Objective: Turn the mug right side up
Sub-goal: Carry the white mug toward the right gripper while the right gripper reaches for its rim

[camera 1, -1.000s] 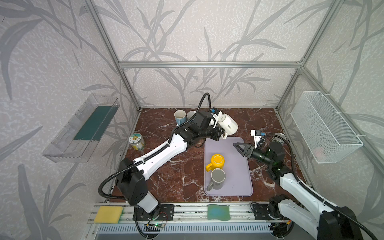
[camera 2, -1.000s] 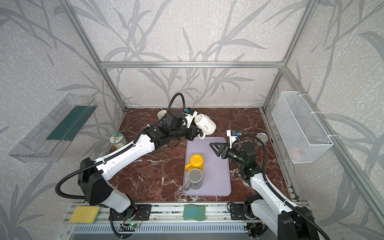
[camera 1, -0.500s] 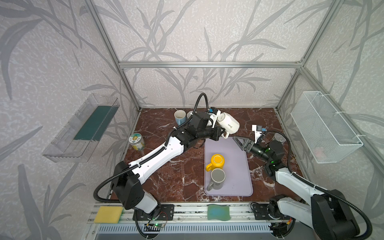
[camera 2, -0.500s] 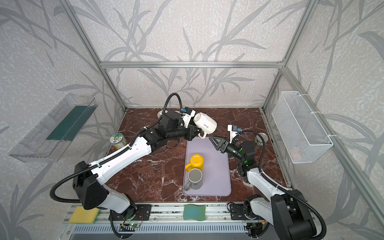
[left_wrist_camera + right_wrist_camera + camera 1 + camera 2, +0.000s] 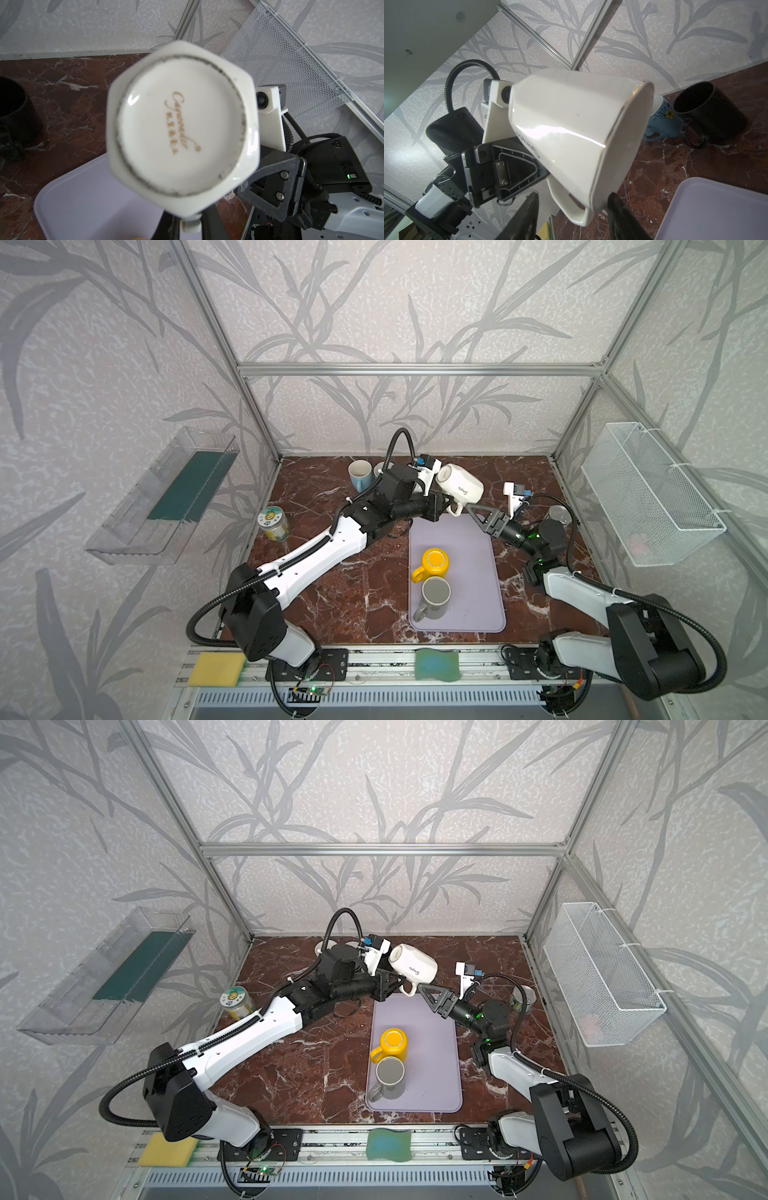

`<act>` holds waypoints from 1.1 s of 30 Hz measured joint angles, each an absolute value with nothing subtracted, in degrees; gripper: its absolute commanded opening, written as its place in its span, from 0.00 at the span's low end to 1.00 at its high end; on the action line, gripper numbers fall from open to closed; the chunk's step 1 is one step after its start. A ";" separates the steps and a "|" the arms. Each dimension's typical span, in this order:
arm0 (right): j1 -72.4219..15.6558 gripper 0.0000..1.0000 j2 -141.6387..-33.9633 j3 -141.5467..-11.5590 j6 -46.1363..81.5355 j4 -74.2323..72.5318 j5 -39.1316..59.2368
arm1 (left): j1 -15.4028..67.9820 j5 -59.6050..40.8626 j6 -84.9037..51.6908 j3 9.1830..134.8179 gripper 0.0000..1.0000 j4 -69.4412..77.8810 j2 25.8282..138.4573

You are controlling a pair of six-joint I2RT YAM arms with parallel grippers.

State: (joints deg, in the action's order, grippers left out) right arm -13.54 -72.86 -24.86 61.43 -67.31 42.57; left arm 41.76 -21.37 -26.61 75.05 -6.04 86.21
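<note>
A white mug (image 5: pixel 459 485) (image 5: pixel 413 966) hangs in the air over the back edge of the purple mat (image 5: pixel 473 556), lying almost on its side. My left gripper (image 5: pixel 446 506) (image 5: pixel 395 986) (image 5: pixel 191 224) is shut on its handle. The left wrist view faces the mug's base (image 5: pixel 180 128); the mouth points toward the right arm. My right gripper (image 5: pixel 471 512) (image 5: pixel 424 992) (image 5: pixel 573 199) is open just below the mug (image 5: pixel 571 133). Its two dark fingers (image 5: pixel 527 212) straddle the handle and the lower rim, with gaps on both sides.
On the mat stand a yellow mug (image 5: pixel 432 564) and a grey mug (image 5: pixel 436 595). A blue mug (image 5: pixel 359 473) and a black mug (image 5: pixel 708 112) stand at the back. A jar (image 5: pixel 274 522) is at the left, a tin (image 5: pixel 559 514) at the right, a wire basket (image 5: pixel 648 493) on the right wall.
My right gripper has swung up and back from over the mat to just under the white mug. The left arm has stretched slightly, still holding the mug.
</note>
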 measured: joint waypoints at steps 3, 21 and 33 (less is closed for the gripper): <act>-13.54 0.53 -73.34 -25.28 62.11 -68.18 43.11 | 41.58 -21.41 -26.85 74.50 0.00 -5.08 85.54; -14.00 0.51 -74.50 -25.82 63.40 -70.08 44.23 | 41.56 -23.88 -28.67 72.88 0.00 -1.04 84.51; -14.31 0.45 -77.21 -27.07 66.76 -75.90 45.08 | 41.41 -26.74 -31.31 71.72 0.00 4.64 84.42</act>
State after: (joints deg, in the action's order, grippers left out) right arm -14.31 -77.21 -27.07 66.76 -75.90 45.08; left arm 41.41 -26.74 -31.31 71.72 4.64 84.42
